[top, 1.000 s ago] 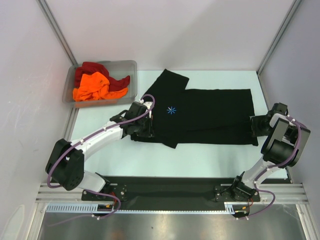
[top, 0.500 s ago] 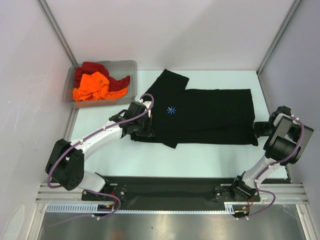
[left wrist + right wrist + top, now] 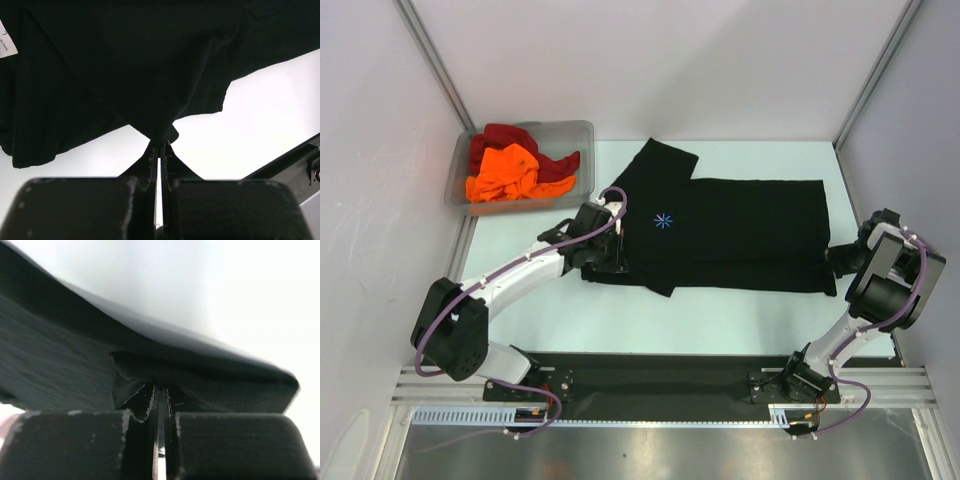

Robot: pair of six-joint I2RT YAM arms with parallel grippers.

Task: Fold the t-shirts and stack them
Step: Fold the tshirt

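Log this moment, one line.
left end effector: shut on black t-shirt | right end effector: shut on black t-shirt | orange t-shirt: in bin

You are looking into a robotics lab test cell. A black mounting plate (image 3: 660, 385) carries the left arm (image 3: 510, 278) and the right arm (image 3: 880, 290), both bolted down and trailing purple cables (image 3: 432, 330). The plate sits on an aluminium rail (image 3: 880, 378), with a slotted cable duct (image 3: 460, 414) just in front of its left end. Beyond the plate lies a pale table (image 3: 740, 310) bearing a black t-shirt (image 3: 750, 235), boxed in by plain white panels (image 3: 650, 60) set between aluminium posts (image 3: 433, 60).
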